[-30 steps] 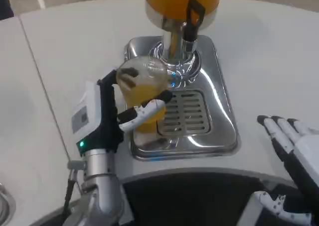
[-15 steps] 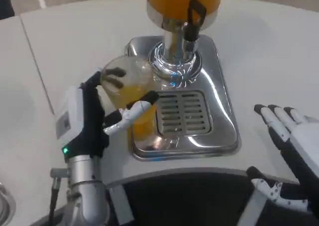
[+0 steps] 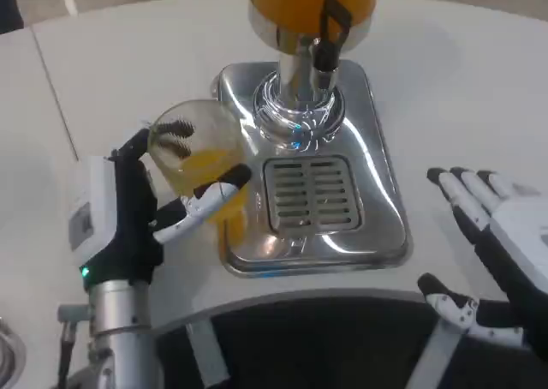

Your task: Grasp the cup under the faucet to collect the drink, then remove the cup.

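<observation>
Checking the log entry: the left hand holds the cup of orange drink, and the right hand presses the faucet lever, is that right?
Not quite. The head view shows the right hand open over the table, away from the faucet lever. The left hand does hold the cup of orange drink.

The drip tray (image 3: 377, 226) is glossy polished metal, the cup (image 3: 201, 162) is clear ribbed plastic, and the table (image 3: 128, 72) looks matt white

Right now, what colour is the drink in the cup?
Orange-yellow. The head view shows it through the clear cup held by the left hand.
</observation>
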Action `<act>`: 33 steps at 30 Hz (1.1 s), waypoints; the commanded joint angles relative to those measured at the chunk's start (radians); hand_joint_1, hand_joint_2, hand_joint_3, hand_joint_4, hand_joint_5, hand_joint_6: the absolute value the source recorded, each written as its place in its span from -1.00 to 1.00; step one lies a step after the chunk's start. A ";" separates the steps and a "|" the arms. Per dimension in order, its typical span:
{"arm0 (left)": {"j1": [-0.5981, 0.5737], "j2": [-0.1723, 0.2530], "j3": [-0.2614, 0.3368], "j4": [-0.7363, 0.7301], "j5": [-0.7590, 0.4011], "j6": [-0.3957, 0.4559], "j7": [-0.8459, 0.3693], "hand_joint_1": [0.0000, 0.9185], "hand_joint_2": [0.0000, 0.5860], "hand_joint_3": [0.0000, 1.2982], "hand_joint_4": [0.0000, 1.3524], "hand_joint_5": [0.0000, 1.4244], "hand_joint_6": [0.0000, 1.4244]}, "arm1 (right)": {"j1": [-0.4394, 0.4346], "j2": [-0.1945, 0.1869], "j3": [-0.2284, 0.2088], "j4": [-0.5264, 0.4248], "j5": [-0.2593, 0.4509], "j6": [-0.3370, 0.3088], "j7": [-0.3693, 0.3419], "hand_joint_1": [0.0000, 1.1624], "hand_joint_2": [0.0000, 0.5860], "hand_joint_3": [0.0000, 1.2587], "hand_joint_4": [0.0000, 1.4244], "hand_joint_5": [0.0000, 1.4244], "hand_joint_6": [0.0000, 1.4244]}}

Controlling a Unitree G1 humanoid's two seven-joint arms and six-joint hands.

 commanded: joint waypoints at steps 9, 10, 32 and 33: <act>0.137 0.028 0.063 -0.187 -0.034 -0.054 -0.062 0.26 -0.77 0.70 0.62 1.00 1.00 | -0.022 0.000 0.016 0.013 0.014 -0.014 -0.013 -0.33 0.57 -1.00 -1.00 -1.00 -0.97; 0.149 0.028 0.070 -0.215 -0.044 -0.052 -0.074 0.26 -0.77 0.70 0.62 1.00 1.00 | -0.023 0.001 0.015 0.011 0.013 -0.012 -0.011 -0.33 0.57 -1.00 -1.00 -1.00 -0.97; 0.414 0.029 0.092 -0.607 -0.046 -0.109 -0.254 0.27 -0.76 0.70 0.62 1.00 1.00 | -0.010 0.006 0.014 -0.027 0.050 -0.084 -0.071 -0.36 0.59 -1.00 -1.00 -1.00 -0.98; 0.423 0.028 0.093 -0.616 -0.049 -0.112 -0.264 0.27 -0.76 0.70 0.62 1.00 1.00 | -0.003 0.003 0.015 -0.026 0.058 -0.096 -0.078 -0.36 0.59 -1.00 -1.00 -1.00 -0.98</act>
